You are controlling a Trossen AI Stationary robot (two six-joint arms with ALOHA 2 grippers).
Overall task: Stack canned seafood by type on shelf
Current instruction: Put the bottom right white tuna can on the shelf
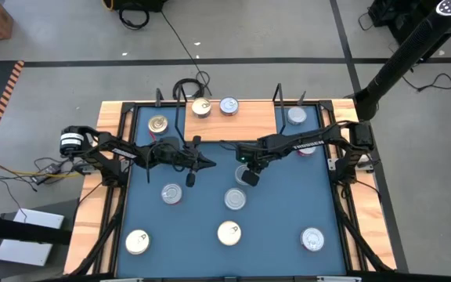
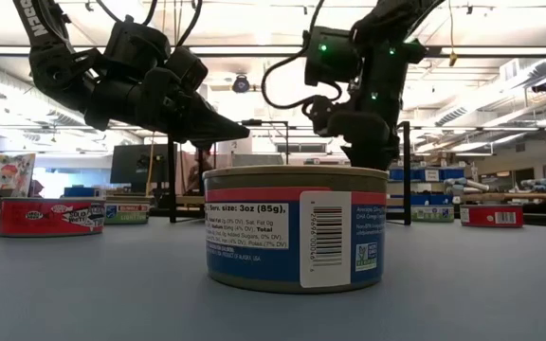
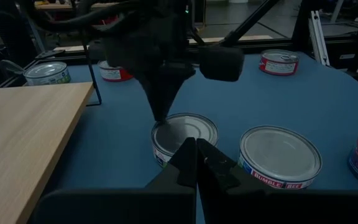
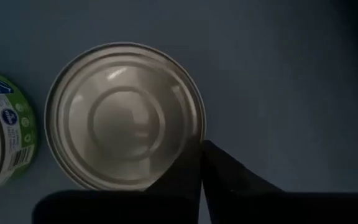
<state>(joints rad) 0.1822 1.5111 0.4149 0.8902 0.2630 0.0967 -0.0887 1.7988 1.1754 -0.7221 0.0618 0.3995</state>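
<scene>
A silver-topped can (image 4: 126,115) stands on the blue table just near of the shelf (image 1: 241,124), a light-wood board that carries two cans (image 1: 201,108) at its far edge. My right gripper (image 4: 202,149) is shut and points straight down over this can's rim; the left wrist view shows it (image 3: 160,118) at the lid's far edge. My left gripper (image 3: 196,152) is shut and hovers level to the can's left (image 3: 188,130), touching nothing. A Bumble Bee can (image 3: 280,155) stands beside it on the near side. My right gripper's shut fingertips (image 3: 161,115) come from above onto the edge of the silver lid (image 3: 169,127) of the can, which stands flat on the table. I cannot tell whether they touch the lid or hover just over it.
Several more cans stand on the table: a gold-topped one (image 1: 158,124) left of the shelf, a silver one (image 1: 297,116) right of it, a red one (image 1: 308,149) under the right arm, others along the near side (image 1: 137,241) (image 1: 229,233) (image 1: 312,239). Black wire frames (image 1: 159,98) flank the shelf.
</scene>
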